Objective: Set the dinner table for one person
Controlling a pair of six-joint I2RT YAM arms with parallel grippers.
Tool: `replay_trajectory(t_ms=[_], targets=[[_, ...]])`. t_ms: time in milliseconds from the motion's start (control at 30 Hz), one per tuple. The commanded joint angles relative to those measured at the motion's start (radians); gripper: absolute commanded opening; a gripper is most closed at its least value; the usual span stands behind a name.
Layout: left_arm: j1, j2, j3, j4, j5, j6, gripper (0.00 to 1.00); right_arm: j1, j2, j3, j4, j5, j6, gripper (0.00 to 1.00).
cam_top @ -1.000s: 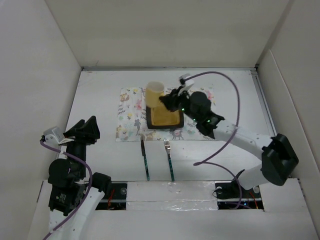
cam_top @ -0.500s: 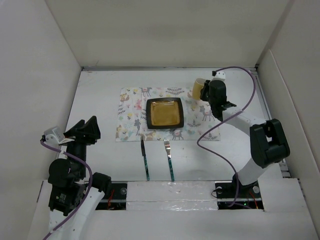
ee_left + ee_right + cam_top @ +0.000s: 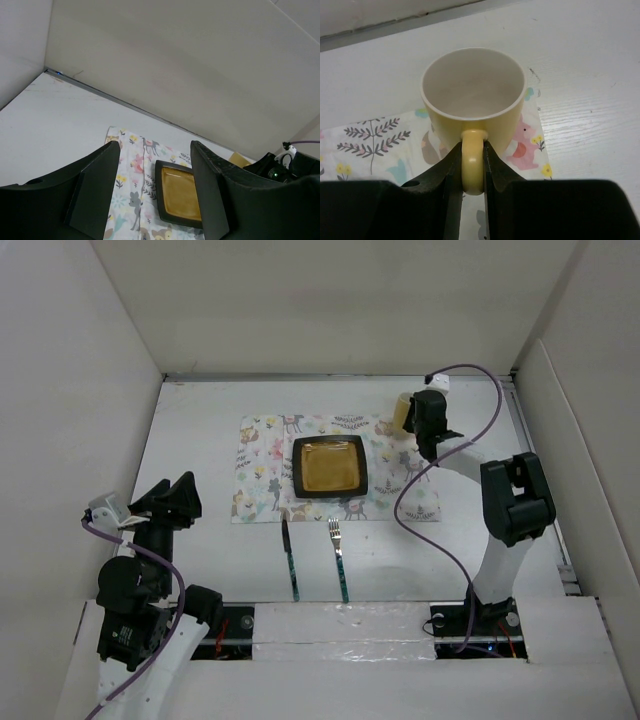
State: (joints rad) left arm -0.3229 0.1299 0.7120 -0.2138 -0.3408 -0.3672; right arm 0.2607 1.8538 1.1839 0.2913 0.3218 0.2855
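Top external view: yellow mug held at the placemat's upper-right corner

The large plain white tabletop (image 3: 200, 430) fills the middle of the frame, walled by white panels, and reads broader left to right than top to bottom. At its centre lies a rectangular animal-print cloth placemat (image 3: 265, 455), long axis left to right. A square black-rimmed amber plate (image 3: 329, 467) sits flat in the middle of the cloth, its glossy face bare.

Below the placemat, on bare table, lie a fork with a teal patterned handle (image 3: 338, 560) and a second dark-tipped utensil with a similar handle (image 3: 290, 560). They lie near each other and roughly parallel, long axes running up and down the frame, the fork's tines toward the cloth.

The right gripper (image 3: 413, 423) reaches to the upper right of the placemat. In the right wrist view its fingers (image 3: 452, 167) are pinched tight on the handle of a yellow ceramic mug (image 3: 474, 95). The mug is upright, mouth up, handle toward the lower edge of that frame, pale interior bare. It is at the cloth's corner; whether its base rests there I cannot tell.

The left gripper (image 3: 172, 495) hangs at lower left, well apart from the setting, its fingers (image 3: 95, 190) spread wide with nothing between them
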Motion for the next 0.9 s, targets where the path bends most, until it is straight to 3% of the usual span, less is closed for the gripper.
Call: replay_trajectory(t_ms=[0,67,100,167,300,633,867], targets=[[0.005,0.017,0.000,0.045,0.008,0.010,0.56,-0.003,-0.002,0.062,0.083,0.071,0.007,0.00],[0.005,0.027,0.001,0.039,0.008,0.011,0.56,0.006,0.001,0.054,0.059,0.103,0.033,0.09],[0.005,0.025,0.001,0.039,0.014,0.010,0.56,0.006,-0.008,0.033,0.049,0.121,0.050,0.22],[0.005,0.020,0.000,0.043,0.016,0.011,0.56,0.018,-0.025,0.020,0.052,0.131,0.050,0.25],[0.005,0.020,0.003,0.034,0.009,0.008,0.56,0.028,-0.056,-0.021,0.052,0.140,0.058,0.49],[0.005,0.010,0.003,0.034,0.003,0.005,0.56,0.046,-0.169,-0.053,-0.046,0.125,0.079,0.58],[0.005,0.013,0.001,0.031,-0.001,-0.003,0.52,0.106,-0.333,-0.136,-0.121,0.155,0.122,0.57]])
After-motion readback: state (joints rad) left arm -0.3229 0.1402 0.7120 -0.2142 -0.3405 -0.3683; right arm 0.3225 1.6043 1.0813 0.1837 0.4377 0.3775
